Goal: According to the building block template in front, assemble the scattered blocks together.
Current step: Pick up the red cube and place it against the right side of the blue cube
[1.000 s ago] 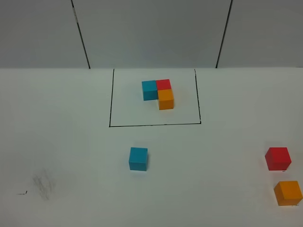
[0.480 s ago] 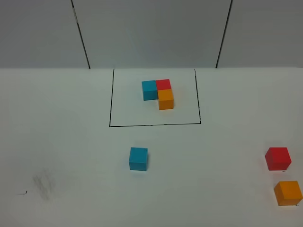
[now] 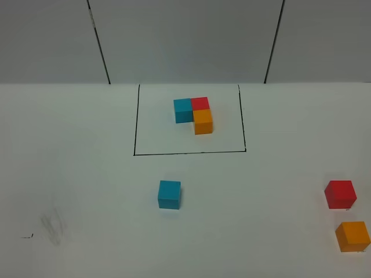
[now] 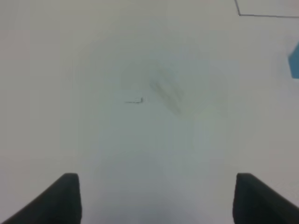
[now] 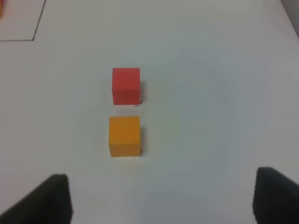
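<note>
The building block template (image 3: 194, 114) sits inside a thin black drawn rectangle at the back middle: blue, red and orange cubes joined in an L. Of the scattered blocks, the loose blue cube (image 3: 169, 194) lies in front of the frame, and the red cube (image 3: 340, 194) (image 5: 125, 86) and orange cube (image 3: 352, 236) (image 5: 124, 136) lie at the right edge. My left gripper (image 4: 156, 198) is open above bare table, with a sliver of the blue cube (image 4: 294, 59) at its view's edge. My right gripper (image 5: 161, 198) is open, short of the orange cube. Neither arm shows in the high view.
The white table (image 3: 87, 174) carries a grey smudge (image 3: 53, 225) (image 4: 163, 91) and a short black mark (image 3: 26, 236) (image 4: 134, 101) at the front left. A white back wall (image 3: 185, 40) with two dark seams stands behind the frame.
</note>
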Controlling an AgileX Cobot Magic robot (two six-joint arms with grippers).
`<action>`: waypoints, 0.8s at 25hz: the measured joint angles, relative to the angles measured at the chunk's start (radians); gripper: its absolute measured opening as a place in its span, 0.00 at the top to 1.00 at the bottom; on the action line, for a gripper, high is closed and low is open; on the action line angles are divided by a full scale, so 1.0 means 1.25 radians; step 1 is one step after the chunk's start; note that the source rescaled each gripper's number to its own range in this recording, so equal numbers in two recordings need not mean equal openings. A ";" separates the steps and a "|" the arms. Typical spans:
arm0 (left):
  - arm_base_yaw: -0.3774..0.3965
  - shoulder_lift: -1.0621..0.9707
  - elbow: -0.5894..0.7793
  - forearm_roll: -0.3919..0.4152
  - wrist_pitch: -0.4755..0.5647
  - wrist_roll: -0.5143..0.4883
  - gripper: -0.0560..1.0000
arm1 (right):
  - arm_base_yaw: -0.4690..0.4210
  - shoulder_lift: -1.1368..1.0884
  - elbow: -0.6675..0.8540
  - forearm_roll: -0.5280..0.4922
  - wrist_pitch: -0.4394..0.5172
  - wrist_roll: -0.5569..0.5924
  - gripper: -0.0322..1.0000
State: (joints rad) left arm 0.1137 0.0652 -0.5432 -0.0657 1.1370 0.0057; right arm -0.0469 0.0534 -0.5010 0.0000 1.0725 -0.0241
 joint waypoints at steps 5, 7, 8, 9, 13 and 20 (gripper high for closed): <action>0.074 0.000 0.000 0.000 0.000 -0.005 0.37 | 0.000 0.000 0.000 0.000 0.000 0.000 0.37; 0.080 0.000 0.000 0.000 0.000 0.000 0.37 | 0.000 0.000 0.000 0.000 0.000 0.000 0.37; 0.081 0.000 0.000 0.000 0.000 0.000 0.37 | 0.000 0.000 0.000 0.000 0.000 0.000 0.37; 0.081 0.000 0.000 0.000 0.000 -0.005 0.37 | 0.000 0.000 0.000 0.000 0.000 0.000 0.37; 0.083 0.000 0.000 0.000 0.000 0.000 0.37 | 0.000 0.000 0.000 0.000 0.000 0.000 0.37; 0.083 0.000 0.000 0.000 0.000 -0.005 0.37 | 0.000 0.000 0.000 0.000 0.000 0.000 0.37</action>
State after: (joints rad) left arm 0.2171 0.0652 -0.5432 -0.0657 1.1370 0.0000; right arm -0.0469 0.0534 -0.5010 0.0000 1.0725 -0.0241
